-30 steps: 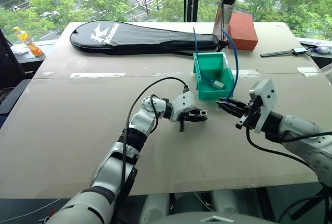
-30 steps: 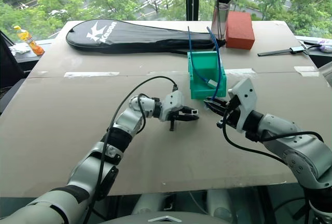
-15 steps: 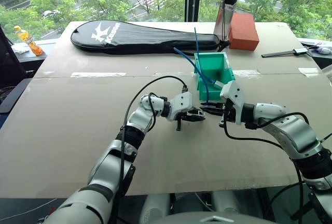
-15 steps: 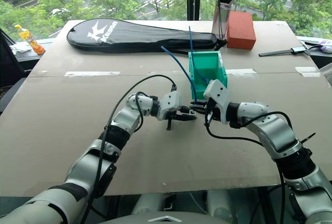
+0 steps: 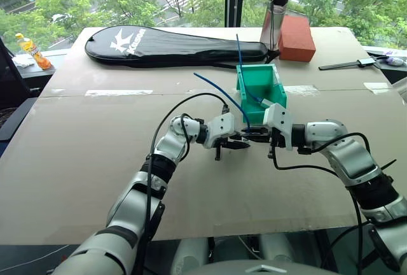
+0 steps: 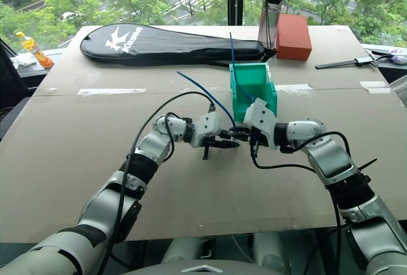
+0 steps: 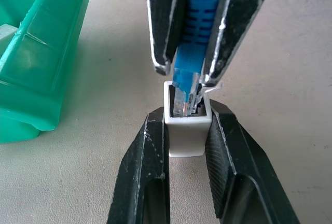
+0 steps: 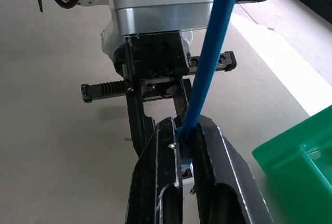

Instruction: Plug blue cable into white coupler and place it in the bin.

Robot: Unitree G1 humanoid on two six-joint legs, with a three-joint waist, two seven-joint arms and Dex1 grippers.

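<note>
Both arms have shells of silver-grey and white, with black rings at the joints. On the left arm a thin black cable makes a big loop from the forearm to the wrist block; on the right arm a similar black cable hangs in a curve under the wrist. Each wrist ends in a white, boxy housing. The left gripper [image 8: 155, 125] has a black plate with four small screws, and a black toothed rail goes out from it at 3 and 9 o'clock. The fingers [image 7: 140, 177] are matte black, long and narrowing, with scratched, pale edges. The right gripper [image 7: 193, 73] has the same black fingers.
</note>
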